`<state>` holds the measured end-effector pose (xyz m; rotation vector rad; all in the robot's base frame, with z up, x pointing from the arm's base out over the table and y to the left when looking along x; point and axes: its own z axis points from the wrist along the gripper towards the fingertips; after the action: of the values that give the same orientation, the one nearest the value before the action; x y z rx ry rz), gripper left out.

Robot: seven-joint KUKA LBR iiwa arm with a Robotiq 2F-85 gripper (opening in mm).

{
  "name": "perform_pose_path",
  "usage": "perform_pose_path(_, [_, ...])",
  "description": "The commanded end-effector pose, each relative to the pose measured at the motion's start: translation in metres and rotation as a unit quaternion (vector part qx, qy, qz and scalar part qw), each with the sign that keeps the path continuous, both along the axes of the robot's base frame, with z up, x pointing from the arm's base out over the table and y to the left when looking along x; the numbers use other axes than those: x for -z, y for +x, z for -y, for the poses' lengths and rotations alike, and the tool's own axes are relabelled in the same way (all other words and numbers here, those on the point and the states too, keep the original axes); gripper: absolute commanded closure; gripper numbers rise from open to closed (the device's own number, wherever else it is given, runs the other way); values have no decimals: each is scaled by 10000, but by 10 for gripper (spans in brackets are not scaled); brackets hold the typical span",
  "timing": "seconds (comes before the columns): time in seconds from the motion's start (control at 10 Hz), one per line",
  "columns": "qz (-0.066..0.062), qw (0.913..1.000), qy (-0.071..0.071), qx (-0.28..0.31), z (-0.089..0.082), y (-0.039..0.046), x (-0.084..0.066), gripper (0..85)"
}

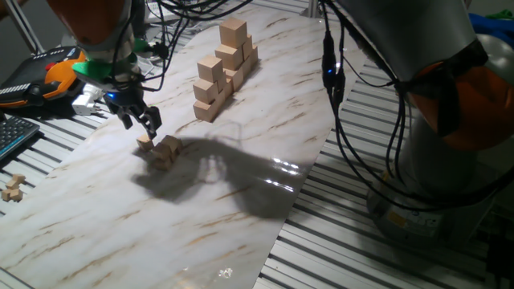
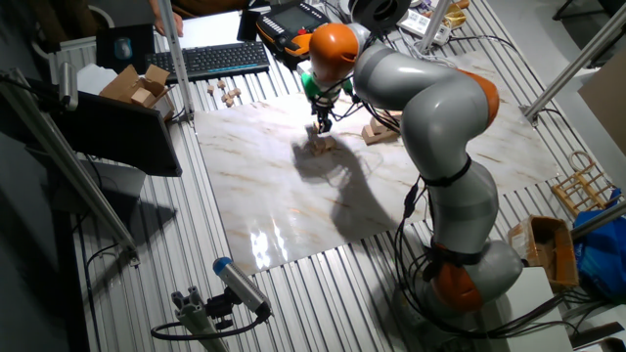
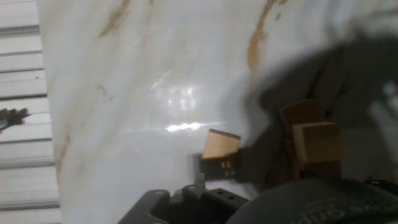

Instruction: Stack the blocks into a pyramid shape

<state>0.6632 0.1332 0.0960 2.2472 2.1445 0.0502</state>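
Note:
A single small wooden block (image 1: 144, 143) lies on the marble board, touching or just beside a small pile of like blocks (image 1: 167, 152). My gripper (image 1: 140, 123) hangs just above the single block, fingers (image 1: 152, 121) spread and empty. In the other fixed view the gripper (image 2: 321, 125) stands over the same blocks (image 2: 323, 147). The hand view shows the single block (image 3: 221, 147) near the bottom centre and the pile (image 3: 313, 138) in shadow to its right. The pile's exact layout is too small to tell.
A tall staircase stack of larger pale cubes (image 1: 226, 68) stands at the board's far side. A few loose small blocks (image 1: 11, 189) lie off the board at left. A keyboard (image 2: 217, 59), a cardboard box (image 2: 139, 86) and cables surround the marble board (image 1: 241, 201).

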Motion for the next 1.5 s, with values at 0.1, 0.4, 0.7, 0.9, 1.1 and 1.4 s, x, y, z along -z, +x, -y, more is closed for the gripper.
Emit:
perform_pose_path(0.1, [56, 10000, -7, 1, 3, 60, 49, 170])
perform_pose_path(0.4, [140, 9999, 83, -29, 58, 168, 194, 170])
perform_pose_path(0.7, [186, 9997, 141, 33, 70, 205, 301, 170])
perform_pose_path(0.9, [193, 9996, 211, 50, 140, 200, 352, 170])
perform_pose_path(1.1, [206, 9994, 219, 165, 144, 212, 407, 170])
perform_pose_path(1.4, [214, 9990, 118, 361, 121, 206, 471, 170])
